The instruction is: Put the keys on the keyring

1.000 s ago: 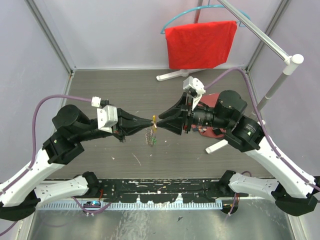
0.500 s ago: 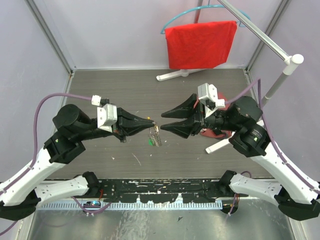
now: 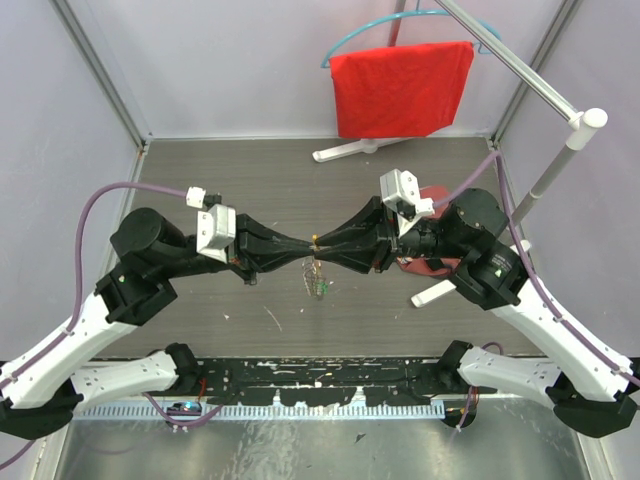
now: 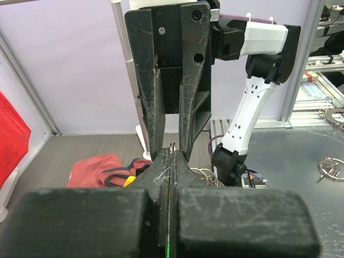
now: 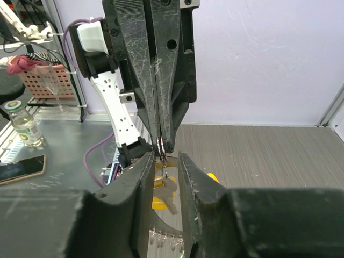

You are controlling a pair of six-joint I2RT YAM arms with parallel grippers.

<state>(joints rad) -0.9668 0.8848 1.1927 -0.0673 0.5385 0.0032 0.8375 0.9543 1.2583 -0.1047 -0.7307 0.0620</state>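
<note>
My left gripper (image 3: 306,245) is shut on the keyring (image 3: 316,274), whose thin wire coils poke out past its tip (image 4: 173,146). The rest of the loop hangs below with a green key (image 3: 326,290) at the bottom. My right gripper (image 3: 320,246) meets the left one tip to tip. In the right wrist view its jaws (image 5: 165,159) stand slightly apart on either side of the ring wires (image 5: 163,151), not pressing them. A silver key with a yellow head (image 5: 167,191) dangles between them. The left gripper's shut fingers (image 5: 158,80) fill the view above.
A red cloth (image 3: 400,85) hangs on a teal hanger from a white stand (image 3: 578,128) at the back right. A red pouch (image 3: 432,263) lies under my right arm. Pale lavender walls close in the left and right sides.
The right gripper drew back from the keyring with its jaws wide, then came back to the left tip with its jaws narrower. The left arm held still; the hanging keys swung slightly.
</note>
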